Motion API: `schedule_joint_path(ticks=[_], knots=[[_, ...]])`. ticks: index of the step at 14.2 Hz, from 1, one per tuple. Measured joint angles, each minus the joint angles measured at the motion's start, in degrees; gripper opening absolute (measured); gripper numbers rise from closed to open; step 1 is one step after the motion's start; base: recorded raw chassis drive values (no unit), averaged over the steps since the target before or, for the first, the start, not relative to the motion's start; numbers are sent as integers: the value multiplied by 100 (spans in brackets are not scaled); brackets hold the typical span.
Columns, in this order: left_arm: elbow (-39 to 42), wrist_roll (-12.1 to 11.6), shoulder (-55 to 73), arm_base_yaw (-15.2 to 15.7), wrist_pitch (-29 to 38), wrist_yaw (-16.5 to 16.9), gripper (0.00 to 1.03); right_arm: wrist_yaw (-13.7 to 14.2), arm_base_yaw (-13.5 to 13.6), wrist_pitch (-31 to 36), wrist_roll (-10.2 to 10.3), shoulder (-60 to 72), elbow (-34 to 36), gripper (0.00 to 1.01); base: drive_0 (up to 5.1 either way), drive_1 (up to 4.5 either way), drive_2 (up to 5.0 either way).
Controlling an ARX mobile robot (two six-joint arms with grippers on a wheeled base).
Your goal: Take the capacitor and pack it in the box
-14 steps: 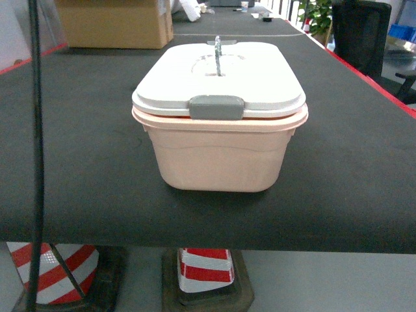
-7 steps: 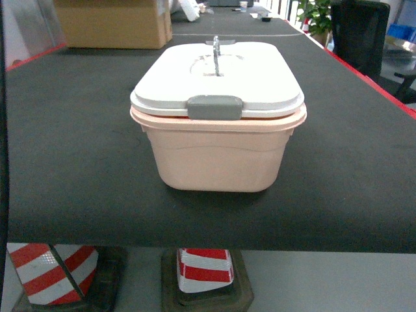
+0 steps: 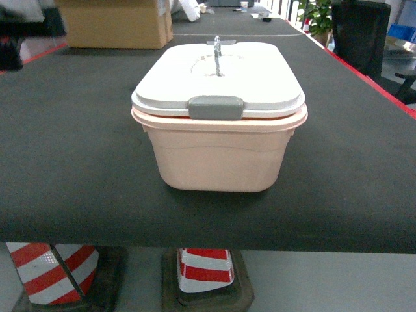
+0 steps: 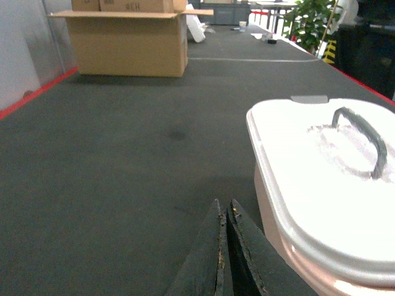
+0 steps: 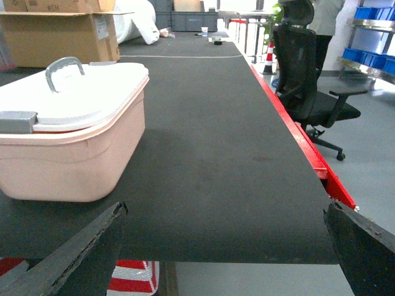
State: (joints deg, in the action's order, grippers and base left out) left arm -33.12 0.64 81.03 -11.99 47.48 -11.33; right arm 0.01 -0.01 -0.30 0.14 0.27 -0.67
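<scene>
On the black table (image 3: 78,162) stands the lidded box (image 3: 220,153). Left gripper (image 4: 223,246) is clenched beside it, grasping nothing. Right gripper (image 5: 225,246) is spread wide.

We see a smooth, faintly glossy pink plastic box (image 3: 218,159), its white plastic lid (image 3: 250,75), and a matt black worktop (image 3: 78,162).

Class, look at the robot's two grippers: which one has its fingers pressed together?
The left gripper: its dark fingers meet in its wrist view beside the box. The right gripper's fingers stand wide apart.
</scene>
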Motion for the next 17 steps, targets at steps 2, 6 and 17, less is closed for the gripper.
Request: schedule_joint_path(ticks=[2, 6, 17], knots=[[804, -7, -627, 282, 232, 188, 2, -2, 0, 0, 0, 0, 0, 98, 0, 0, 0], [1880, -9, -1576, 575, 256, 544, 2, 0, 0, 0, 2, 0, 0, 98, 0, 0, 0], [3230, -9, -4295, 1202, -1049, 1130, 2, -2, 0, 0, 0, 0, 0, 98, 0, 0, 0]])
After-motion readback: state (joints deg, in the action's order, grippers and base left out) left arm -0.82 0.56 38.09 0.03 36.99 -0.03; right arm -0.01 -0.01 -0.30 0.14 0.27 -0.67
